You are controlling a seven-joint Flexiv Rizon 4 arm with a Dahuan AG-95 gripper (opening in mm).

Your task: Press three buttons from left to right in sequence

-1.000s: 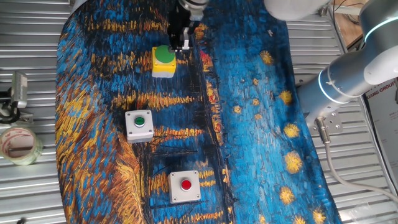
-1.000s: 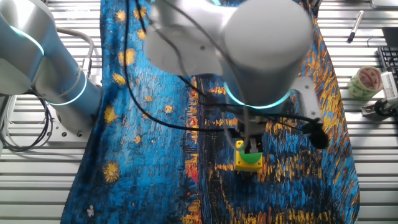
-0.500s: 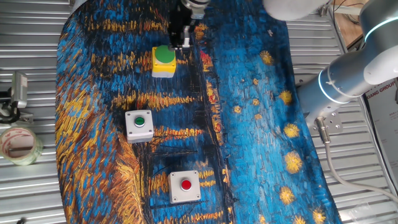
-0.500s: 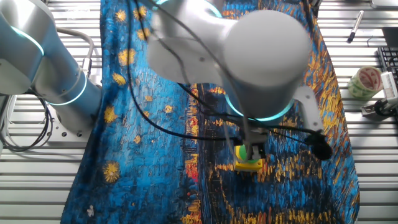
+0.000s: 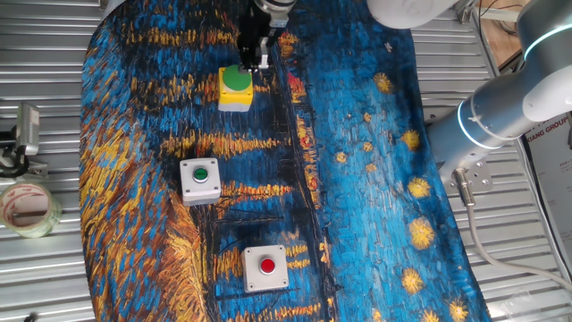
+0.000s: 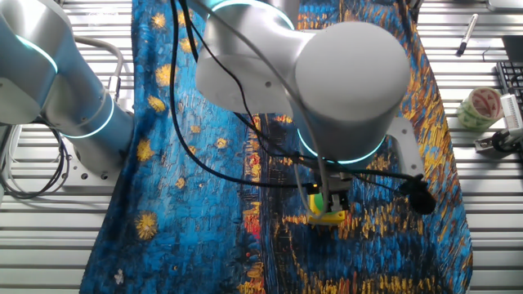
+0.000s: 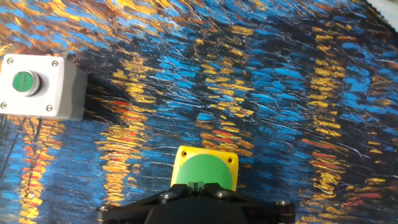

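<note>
So: slatted metal table [image 5: 36, 107], blue-orange painted cloth [image 5: 357, 197] over it. Red lettering on the arm base, unreadable. Yellow box with green dome [image 5: 235, 87] on the cloth; grey box with small green button [image 5: 200, 179] next along, then grey box with red button [image 5: 266, 266]. Gripper [image 5: 253, 58] over the dome's edge; finger gap can't be made out. Tape roll [image 5: 27, 207] beside the cloth.

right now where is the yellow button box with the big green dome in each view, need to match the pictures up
One fixed view: the yellow button box sits at top centre, just under the gripper.
The other fixed view: low and right of centre, partly hidden behind the arm.
Hand view: bottom centre, at the lower edge above the gripper body.
Shared landmark: the blue and orange painted cloth under it appears in all three views.
</note>
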